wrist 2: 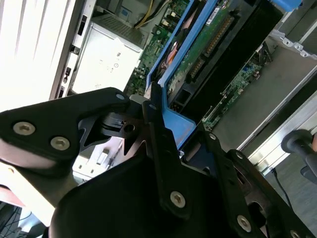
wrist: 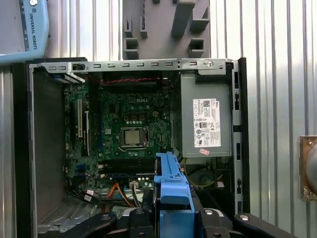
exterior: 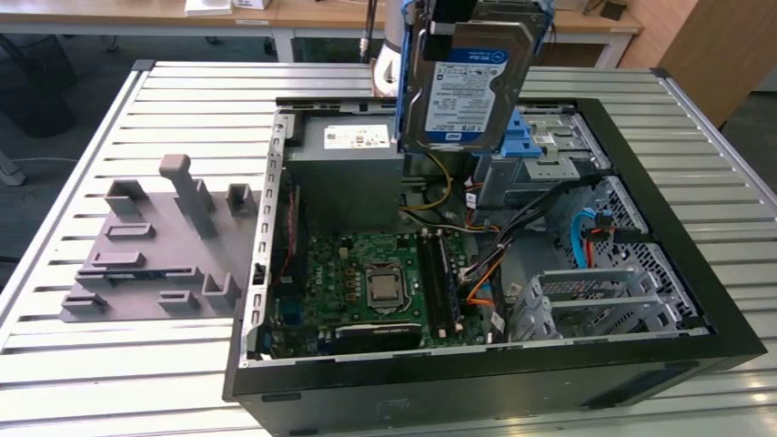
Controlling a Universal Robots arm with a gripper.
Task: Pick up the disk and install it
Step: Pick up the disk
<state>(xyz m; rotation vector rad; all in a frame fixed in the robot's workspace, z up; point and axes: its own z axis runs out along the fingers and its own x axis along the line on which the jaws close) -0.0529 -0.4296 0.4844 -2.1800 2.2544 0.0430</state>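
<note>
Silver-grey disk (exterior: 468,86) in part-open gripper (wrist: 173,220), clamped by blue rail end. Hangs above open computer case (exterior: 486,387), over its far side; long axis vertical, label toward exterior view. Below: slatted metal table (exterior: 182,109), grey fixture (exterior: 152,255) at exterior view's left. Behind: wooden desks (exterior: 316,14).

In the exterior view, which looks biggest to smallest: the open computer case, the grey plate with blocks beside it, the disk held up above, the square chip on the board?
1. computer case
2. grey plate
3. disk, though it hangs high, perhaps nearer the camera, so this rank is unsure
4. square chip
</note>
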